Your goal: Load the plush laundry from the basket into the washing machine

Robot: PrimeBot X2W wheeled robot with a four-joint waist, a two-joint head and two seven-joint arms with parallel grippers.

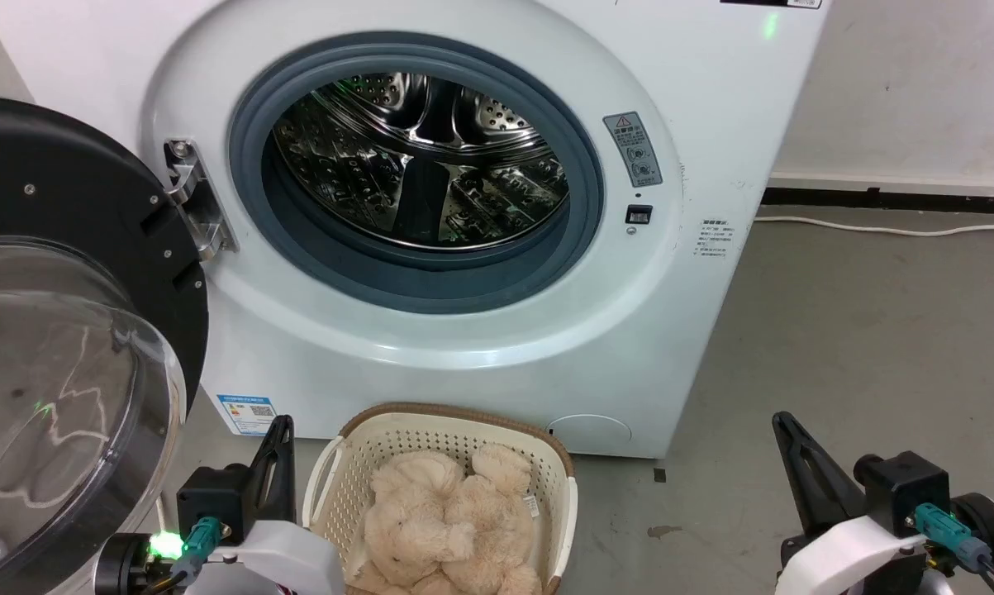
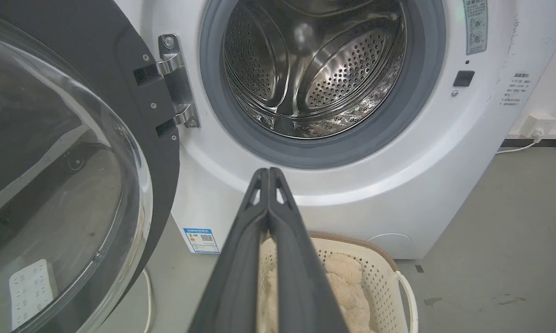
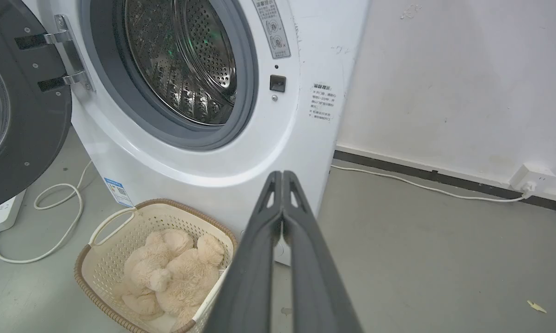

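Your left claw (image 2: 268, 173) sits at the bottom middle of its wrist view, fingers pressed tip to tip with nothing between them. Your right claw (image 3: 282, 175) is the same, closed and holding nothing. Just beyond both, at the bottom centre of the head view, the plush laundry (image 1: 447, 521) lies curled inside the basket (image 1: 455, 411). It stands on the grey floor (image 1: 835, 347) just in front of the washing machine (image 1: 463, 364). Above it the steel drum (image 1: 418, 165) shows through the round opening. The door (image 1: 67, 330) hangs swung wide at the left edge, crowding your left claw's side. Right of the basket the floor runs open to the white wall (image 3: 444, 69), where a white cable (image 3: 421, 185) trails along the skirting to a socket (image 3: 532, 178).
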